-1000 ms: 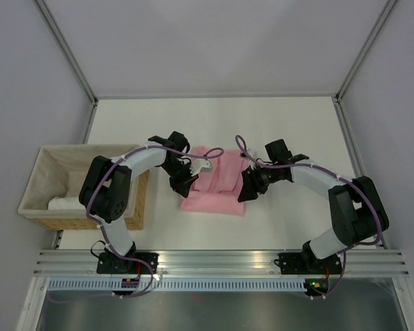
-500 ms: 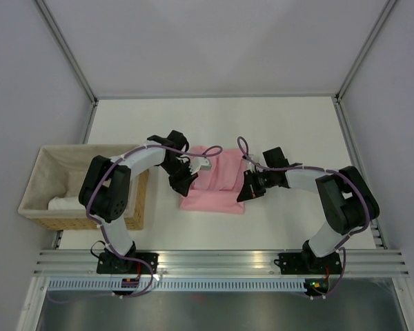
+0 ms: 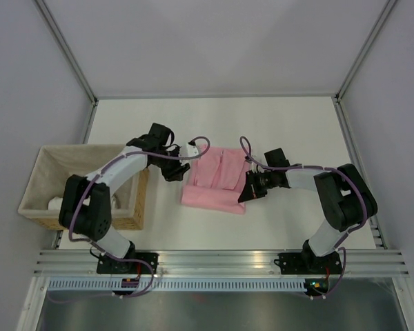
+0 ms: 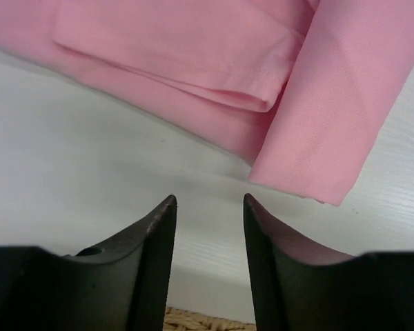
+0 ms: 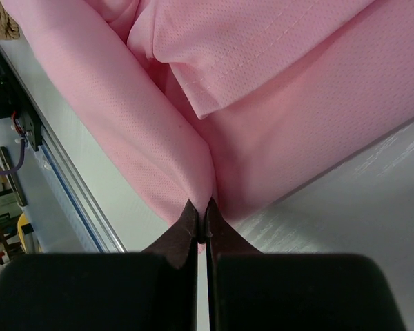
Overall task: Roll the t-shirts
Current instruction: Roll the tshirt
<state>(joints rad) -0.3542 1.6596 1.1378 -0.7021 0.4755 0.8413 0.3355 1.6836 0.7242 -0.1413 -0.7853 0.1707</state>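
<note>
Folded t-shirt (image 3: 214,181) lies flat on the table (image 3: 297,124), beside the basket (image 3: 41,157). Left gripper (image 4: 207,200): fingers spread, just off its left edge (holding nothing). Right gripper (image 5: 201,210): tips together, pinching its right-edge fold.

t-shirt (image 4: 193,55) cropped at top edge, basket (image 3: 41,219) contents unclear

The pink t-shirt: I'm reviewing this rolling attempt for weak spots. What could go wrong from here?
1. The right gripper is shut on just the tip of the t-shirt's folded corner. Such a thin pinch may slip when pulled.
2. The left gripper stands open over the table, off the cloth. Moved from one side only, the folds could skew or drag instead of rolling.
</note>
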